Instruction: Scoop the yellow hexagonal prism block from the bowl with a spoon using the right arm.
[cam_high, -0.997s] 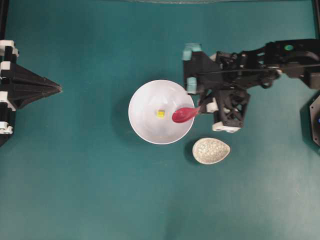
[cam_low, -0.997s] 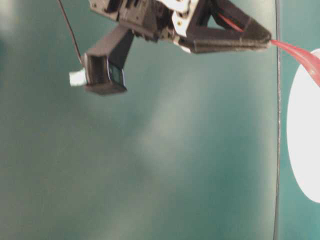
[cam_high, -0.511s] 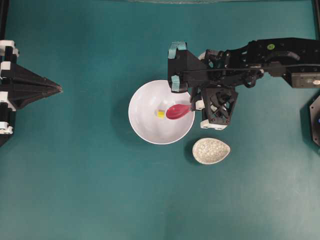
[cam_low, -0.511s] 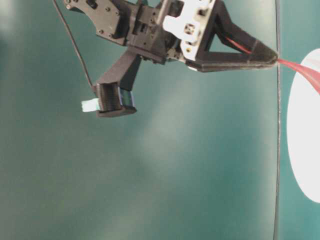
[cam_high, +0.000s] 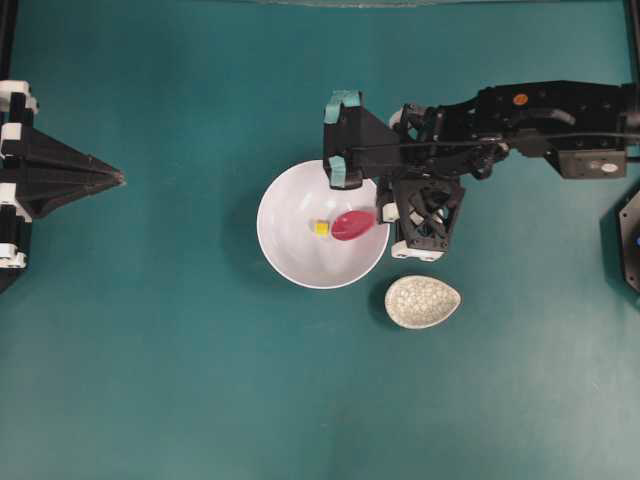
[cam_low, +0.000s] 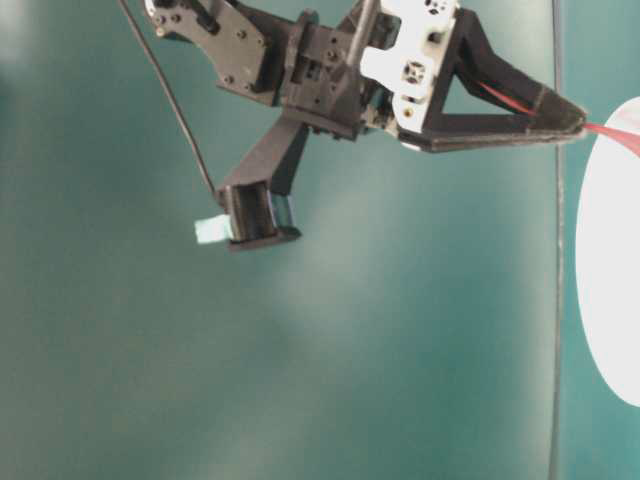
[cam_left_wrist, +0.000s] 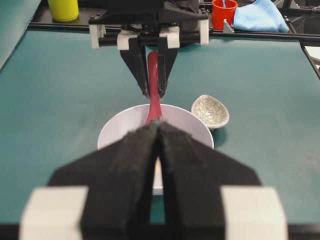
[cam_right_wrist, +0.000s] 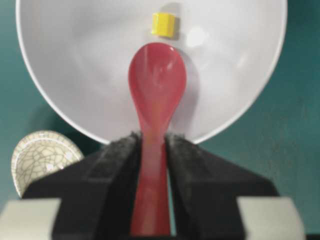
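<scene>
Yellow block (cam_right_wrist: 163, 24), light and prone to skid on the slick bowl (cam_right_wrist: 60, 65); right claw (cam_right_wrist: 150, 150) pinches the spoon (cam_right_wrist: 156, 80) handle.

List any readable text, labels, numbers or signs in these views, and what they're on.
No readable text in any view.
Right arm: a small orange dot and a pale sticker in the overhead view, both too small to read.
Spoon, bowl, yellow block, speckled dish: no markings.
Yellow cup, red cup and blue cloth at the back: none legible.
</scene>
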